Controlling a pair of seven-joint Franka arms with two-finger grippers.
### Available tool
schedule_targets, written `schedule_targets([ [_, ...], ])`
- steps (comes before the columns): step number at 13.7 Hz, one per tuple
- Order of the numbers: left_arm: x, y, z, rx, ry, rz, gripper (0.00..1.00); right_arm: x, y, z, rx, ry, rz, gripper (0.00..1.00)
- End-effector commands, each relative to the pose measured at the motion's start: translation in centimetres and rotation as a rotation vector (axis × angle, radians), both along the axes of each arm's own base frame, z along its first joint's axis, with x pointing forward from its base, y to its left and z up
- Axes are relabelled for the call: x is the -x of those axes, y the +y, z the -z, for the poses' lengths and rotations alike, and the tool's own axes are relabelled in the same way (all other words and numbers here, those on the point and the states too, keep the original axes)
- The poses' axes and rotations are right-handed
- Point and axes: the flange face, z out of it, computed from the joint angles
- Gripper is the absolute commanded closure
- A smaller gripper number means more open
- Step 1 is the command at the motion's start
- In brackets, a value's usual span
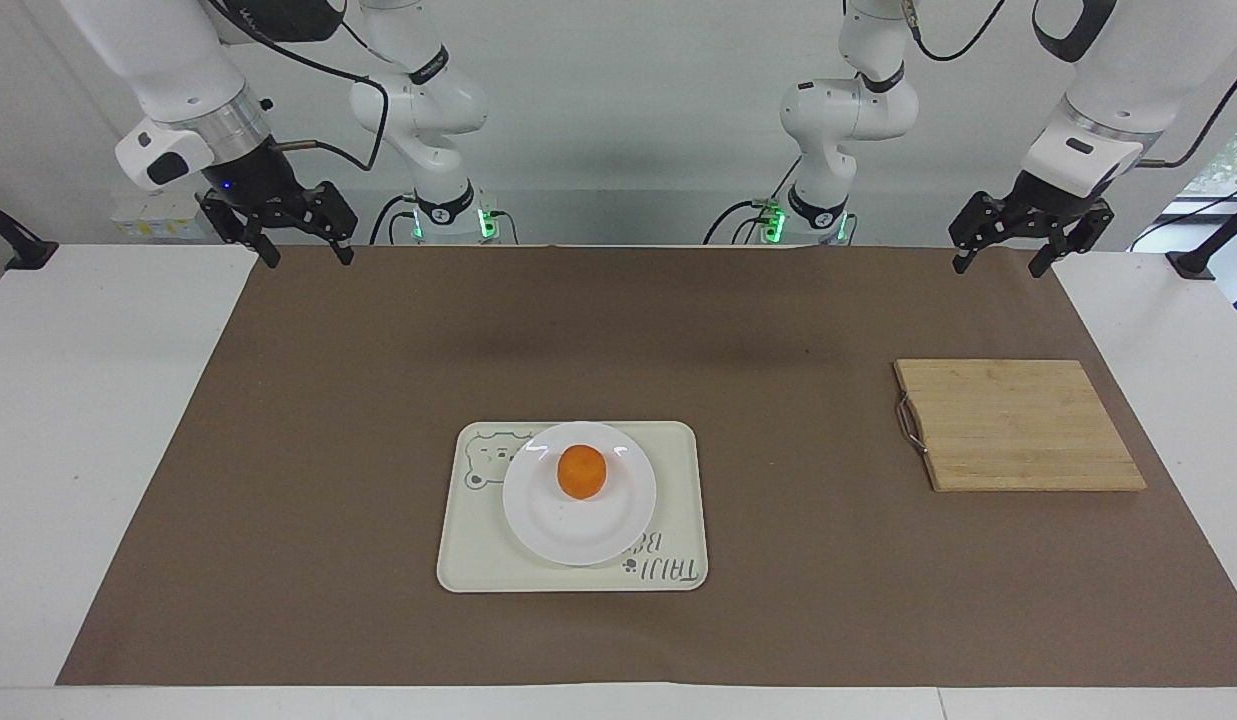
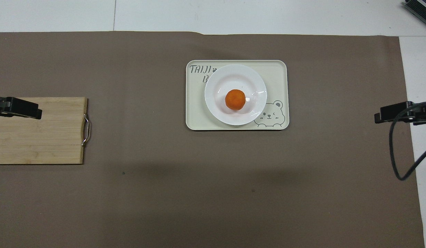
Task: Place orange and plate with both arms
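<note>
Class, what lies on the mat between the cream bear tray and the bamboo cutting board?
Nothing: between the cream bear tray and bamboo cutting board only bare brown mat shows, in both views.
</note>
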Motion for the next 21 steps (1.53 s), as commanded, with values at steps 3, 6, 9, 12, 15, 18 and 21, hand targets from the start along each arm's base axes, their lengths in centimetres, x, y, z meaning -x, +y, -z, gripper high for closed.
schedule_targets([
  [3, 0.1, 0.2, -0.6, -0.008, 0.006, -0.007, 0.0, 0.7, 0.3, 0.0, 0.036, 0.005, -0.036, 0.0],
  [6, 0.1, 0.2, -0.6, -0.008, 0.006, -0.007, 0.0, 0.7, 0.4, -0.2, 0.032, 0.011, -0.04, 0.0],
  [9, 0.1, 0.2, -0.6, -0.008, 0.004, -0.007, 0.0, 0.9, 0.7, -1.0, 0.028, 0.012, -0.045, 0.0],
  [12, 0.1, 0.2, -0.6, -0.008, 0.006, -0.007, 0.0, 1.0, 0.8, -1.1, 0.027, 0.01, -0.045, 0.0],
  [15, 0.1, 0.2, -0.6, -0.008, 0.006, -0.007, 0.0, 1.0, 0.8, -0.9, 0.025, 0.015, -0.046, 0.0],
  [18, 0.1, 0.2, -0.6, -0.008, 0.004, -0.007, 0.0, 0.7, 0.6, -1.0, 0.032, 0.001, -0.042, 0.0],
  [21, 0.1, 0.2, -0.6, -0.008, 0.006, -0.007, 0.0, 0.7, 0.5, -1.6, 0.025, 0.026, -0.033, 0.0],
])
